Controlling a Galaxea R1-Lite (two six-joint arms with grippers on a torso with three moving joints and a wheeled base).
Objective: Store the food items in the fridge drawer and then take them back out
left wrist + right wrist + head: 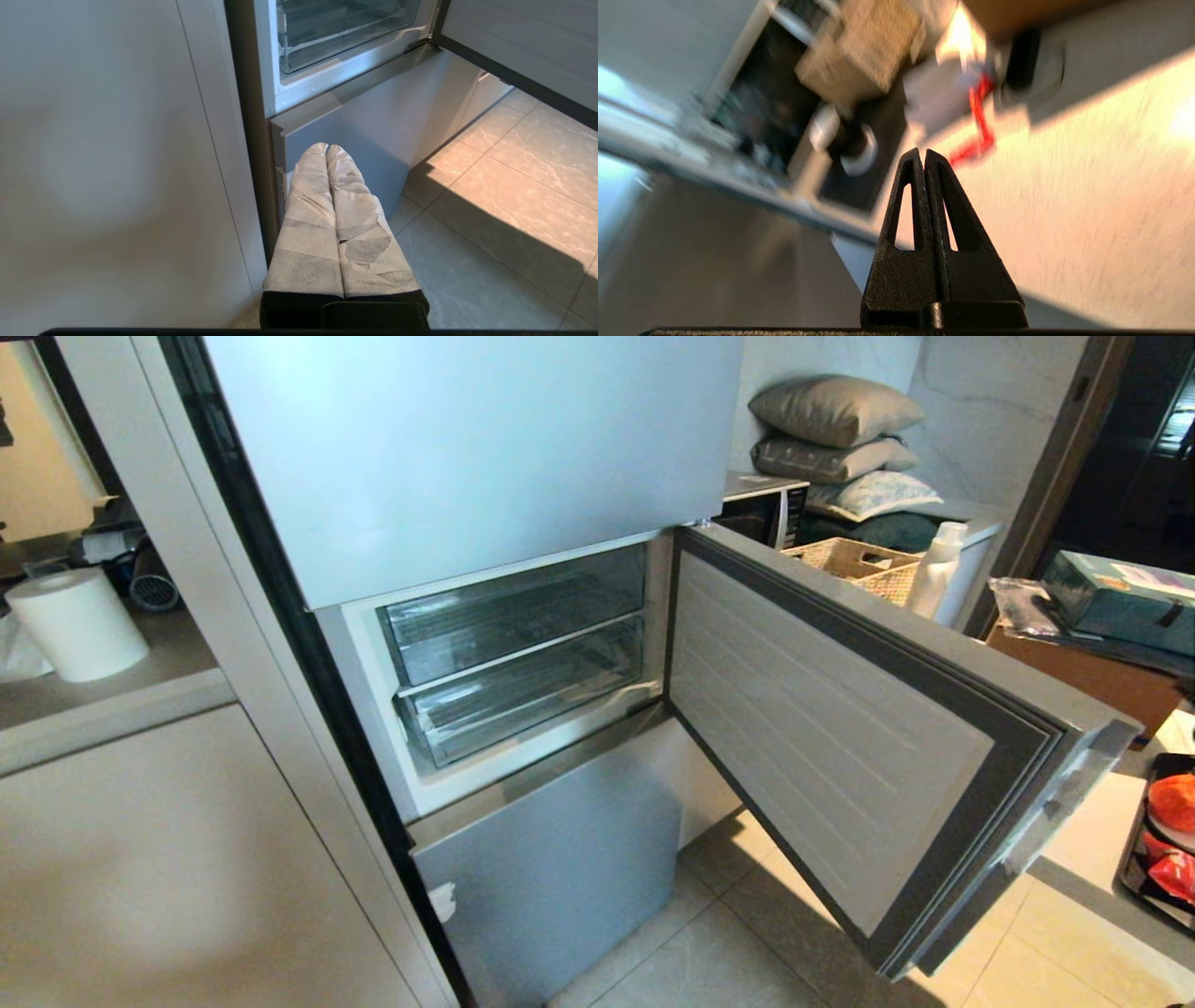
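Observation:
Two clear plastic fridge drawers, an upper (513,611) and a lower (532,695), sit pushed in inside the open middle compartment; the lower one (345,28) also shows in the left wrist view. The food items, an orange-red round piece (1172,801) and a bright red piece (1174,873), lie on a black tray (1131,859) on the counter at the far right edge. Neither arm shows in the head view. My left gripper (327,148), its fingers wrapped in white tape, hangs shut and empty low beside the fridge's bottom panel. My right gripper (923,151) is shut and empty over a pale, sunlit surface, in a blurred picture.
The compartment door (840,737) stands swung wide to the right, between the fridge and the counter. A paper towel roll (79,623) sits on the left shelf. Wicker baskets (854,560), a white bottle (936,569) and stacked pillows (836,411) are behind. Tiled floor (728,943) lies below.

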